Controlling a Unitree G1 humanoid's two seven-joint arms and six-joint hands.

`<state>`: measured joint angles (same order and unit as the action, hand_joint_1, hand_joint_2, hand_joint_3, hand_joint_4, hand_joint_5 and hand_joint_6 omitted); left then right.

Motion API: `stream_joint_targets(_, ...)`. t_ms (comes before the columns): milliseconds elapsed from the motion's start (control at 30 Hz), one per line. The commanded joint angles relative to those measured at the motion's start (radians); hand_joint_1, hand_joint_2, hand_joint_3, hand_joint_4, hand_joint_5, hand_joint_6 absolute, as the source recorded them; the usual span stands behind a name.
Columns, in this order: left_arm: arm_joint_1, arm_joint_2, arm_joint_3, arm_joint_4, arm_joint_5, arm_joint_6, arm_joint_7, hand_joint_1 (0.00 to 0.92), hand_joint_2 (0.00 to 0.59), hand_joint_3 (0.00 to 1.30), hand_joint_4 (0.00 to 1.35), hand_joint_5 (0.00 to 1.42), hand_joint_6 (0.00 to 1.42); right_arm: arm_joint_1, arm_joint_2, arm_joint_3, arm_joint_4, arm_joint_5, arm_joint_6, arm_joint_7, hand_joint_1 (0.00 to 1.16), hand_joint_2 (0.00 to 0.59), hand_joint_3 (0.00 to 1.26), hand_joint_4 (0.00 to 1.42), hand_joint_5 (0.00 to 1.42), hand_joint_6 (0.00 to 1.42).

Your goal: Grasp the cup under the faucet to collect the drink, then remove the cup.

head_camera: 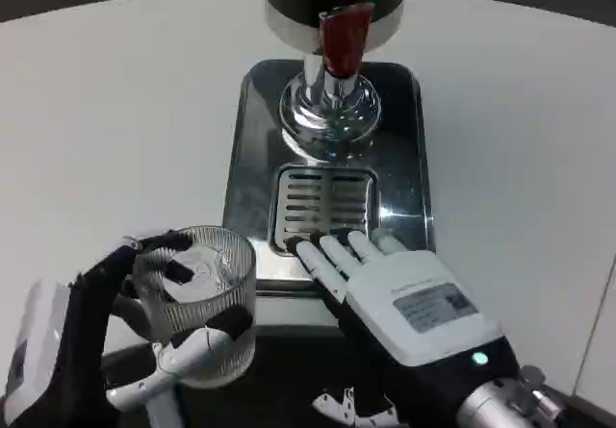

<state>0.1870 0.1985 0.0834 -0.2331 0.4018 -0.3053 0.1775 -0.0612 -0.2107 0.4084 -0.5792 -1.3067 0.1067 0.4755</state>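
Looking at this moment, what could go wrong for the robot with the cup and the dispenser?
1. The ribbed clear glass cup, held by the left hand, is off to the left of the red-handled faucet; drink could miss it.
2. The right hand hovers with fingertips above the slotted metal drip tray, possibly blocking the cup's place.

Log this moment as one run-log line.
left hand: grips ribbed glass cup, off the grille | right hand: fingertips above drip grille | faucet: no cup beneath
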Motion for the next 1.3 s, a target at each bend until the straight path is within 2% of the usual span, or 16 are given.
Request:
stream_joint_targets(33, 0.0, 0.002, -0.004, -0.013, -0.002, -0.028, 0.005, 0.569, 0.222, 1.02, 1.11, 0.92, 0.92, 0.011, -0.001, 0.0, -0.001, -0.002, -0.004, 0.009, 0.66, 0.307, 0.0, 0.0, 0.0, 0.0)
stream_joint_targets(567, 0.007, 0.004, 0.0, -0.02, -0.004, -0.029, 0.004, 0.571, 0.222, 1.02, 1.11, 0.92, 0.92, 0.01, 0.001, 0.001, -0.004, -0.004, -0.004, 0.016, 0.66, 0.307, 0.0, 0.0, 0.0, 0.0)
stream_joint_targets(767, -0.042, 0.004, -0.009, 0.013, -0.002, -0.026, 0.005, 0.572, 0.222, 1.02, 1.11, 0.92, 0.93, 0.024, 0.003, -0.007, -0.014, -0.014, 0.006, 0.018, 0.66, 0.307, 0.0, 0.0, 0.0, 0.0)
stream_joint_targets(1067, -0.204, 0.015, -0.034, 0.158, -0.001, -0.049, 0.015, 0.567, 0.219, 1.02, 1.11, 0.93, 0.93, 0.122, 0.013, -0.066, -0.116, -0.076, 0.053, 0.044, 0.66, 0.307, 0.0, 0.0, 0.0, 0.0)
stream_joint_targets(1300, -0.341, 0.017, -0.054, 0.293, 0.019, -0.071, 0.052, 0.564, 0.219, 1.02, 1.11, 0.95, 0.93, 0.223, 0.042, -0.12, -0.204, -0.12, 0.076, 0.053, 0.66, 0.307, 0.0, 0.0, 0.0, 0.0)
